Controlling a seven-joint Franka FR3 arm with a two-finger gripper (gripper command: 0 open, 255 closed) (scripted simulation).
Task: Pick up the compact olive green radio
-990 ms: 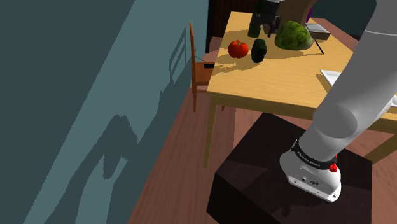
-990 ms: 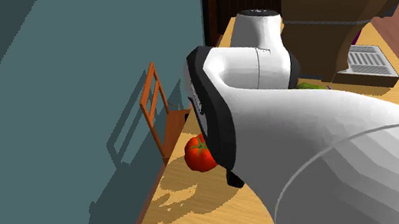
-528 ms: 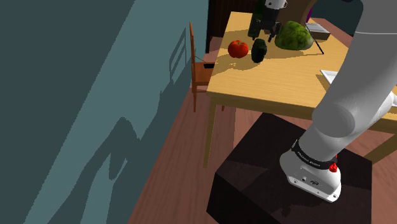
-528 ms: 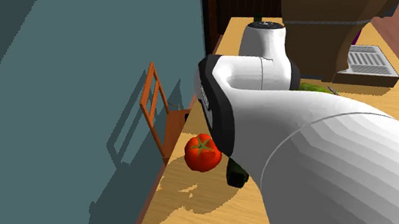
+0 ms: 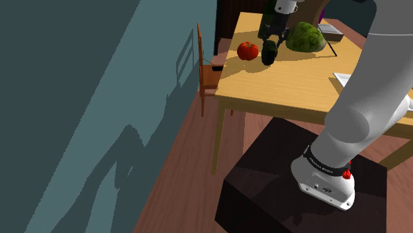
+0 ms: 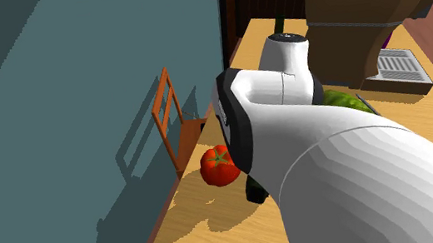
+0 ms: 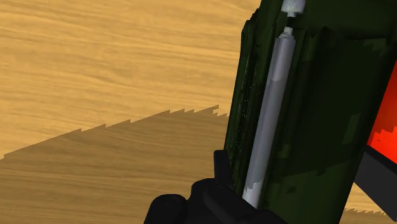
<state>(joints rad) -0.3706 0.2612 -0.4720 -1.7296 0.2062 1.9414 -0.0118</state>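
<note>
1. The radio (image 5: pixel 268 57) is small and dark green. It stands upright on the table (image 5: pixel 291 89), near the left edge, and it has not moved.
2. A grey rod (image 7: pixel 270 108) runs up its side in the wrist view.
3. The gripper (image 5: pixel 272 40) is what changed. A second ago it hung higher, toward 1 o'clock from the radio in the shoulder view. Now it has come down at 12 o'clock, right on the radio's top.
4. Its fingers (image 7: pixel 219 170) stand apart, one on each side of the radio. They are open and hold nothing yet. It is hard to tell if they touch the radio's sides.
5. This likely means the reach is almost done. The next step should be to squeeze shut, then lift.
6. A red tomato (image 5: pixel 247 50) sits near the radio at 9 o'clock. A big round green thing (image 5: pixel 306 36) sits at 2 o'clock. Both are apart from the radio.
7. A chair (image 5: pixel 206 69) stands beside the table, toward 8 o'clock.
</note>
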